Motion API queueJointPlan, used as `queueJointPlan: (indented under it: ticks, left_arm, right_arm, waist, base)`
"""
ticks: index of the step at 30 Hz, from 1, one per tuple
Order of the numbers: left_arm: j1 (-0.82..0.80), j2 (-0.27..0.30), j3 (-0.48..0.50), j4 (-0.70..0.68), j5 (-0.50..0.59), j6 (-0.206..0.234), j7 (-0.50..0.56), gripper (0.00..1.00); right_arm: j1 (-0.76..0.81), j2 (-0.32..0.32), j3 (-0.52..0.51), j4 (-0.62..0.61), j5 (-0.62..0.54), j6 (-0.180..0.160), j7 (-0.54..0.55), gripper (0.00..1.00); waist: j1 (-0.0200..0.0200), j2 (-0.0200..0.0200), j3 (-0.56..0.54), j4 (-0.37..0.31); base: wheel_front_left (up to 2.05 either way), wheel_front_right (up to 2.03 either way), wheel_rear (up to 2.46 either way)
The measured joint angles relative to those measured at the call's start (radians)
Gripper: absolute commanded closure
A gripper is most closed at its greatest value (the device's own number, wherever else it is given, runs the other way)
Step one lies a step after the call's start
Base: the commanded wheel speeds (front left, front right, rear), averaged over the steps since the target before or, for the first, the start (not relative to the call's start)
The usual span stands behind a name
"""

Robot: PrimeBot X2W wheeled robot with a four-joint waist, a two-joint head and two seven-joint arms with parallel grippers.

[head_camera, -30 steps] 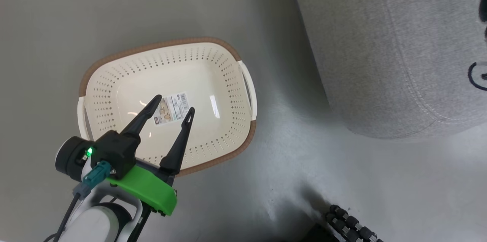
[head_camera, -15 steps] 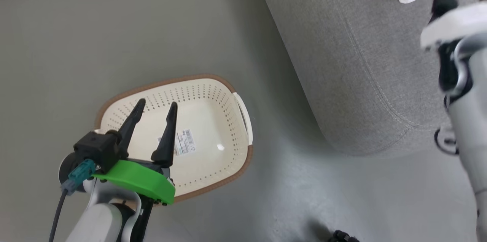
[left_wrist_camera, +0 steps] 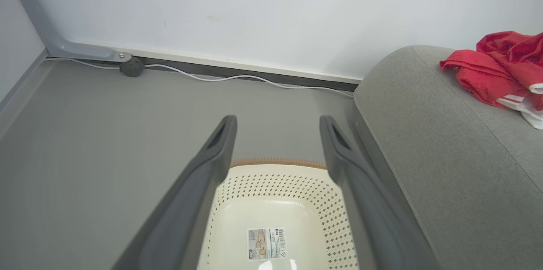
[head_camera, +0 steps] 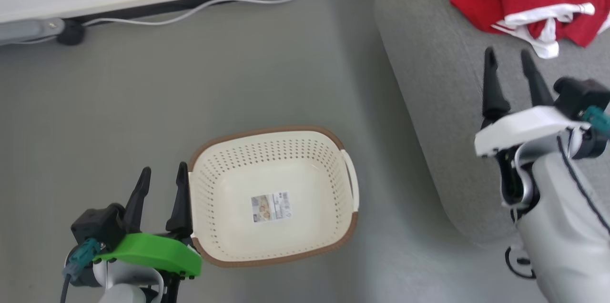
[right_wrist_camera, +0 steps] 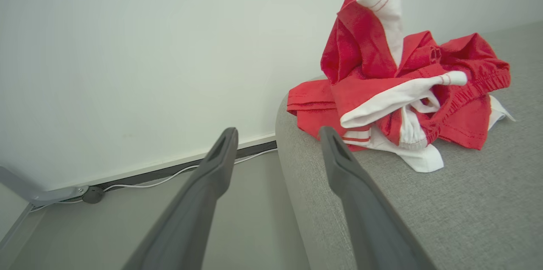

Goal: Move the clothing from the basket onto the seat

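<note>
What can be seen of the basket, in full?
The basket is an oval tub of cream plastic with small holes in its walls, a brown rim and a white side handle. It stands upright on the grey floor, beside the sofa but apart from it. It holds only a stuck-on label.

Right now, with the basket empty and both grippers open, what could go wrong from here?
1. The red clothing lies bunched near the grey sofa's rounded end, with one fold reaching its edge. A brush from the open right gripper might drag it off.
2. The open left gripper hangs close beside the laundry basket's rim. Swinging that arm to the right could knock the basket.
</note>
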Motion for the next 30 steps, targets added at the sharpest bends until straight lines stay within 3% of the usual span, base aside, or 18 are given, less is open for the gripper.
queueJointPlan:
  ticks: [9,17,24,30]
  left_arm:
    - [0.025,-0.016,0.006,0.088,-0.024,0.0,-0.015,0.0]
    - [0.109,0.001,0.028,0.118,-0.026,0.0,-0.021,0.0]
    - [0.132,0.01,0.033,0.116,-0.026,0.0,-0.024,0.0]
    - [0.143,0.018,0.034,0.104,-0.024,0.0,-0.025,0.0]
  right_arm:
    - [0.227,0.013,0.007,-0.029,-0.04,-0.003,0.0,0.0]
    - [0.327,0.04,0.045,-0.062,-0.067,-0.003,0.0,0.0]
    - [0.389,0.043,0.066,-0.096,-0.086,-0.012,0.0,0.0]
    - [0.41,0.045,0.067,-0.136,-0.094,-0.013,0.0,0.0]
  waist:
    - [0.0,0.0,-0.117,0.117]
    - [-0.0001,0.0,-0.24,0.19]
    - [-0.0001,0.0,-0.312,0.226]
    - [-0.0001,0.0,-0.325,0.215]
  base:
    - [0.0,0.0,0.0]
    - [0.0,0.0,0.0]
    - [0.0,0.0,0.0]
    - [0.0,0.0,0.0]
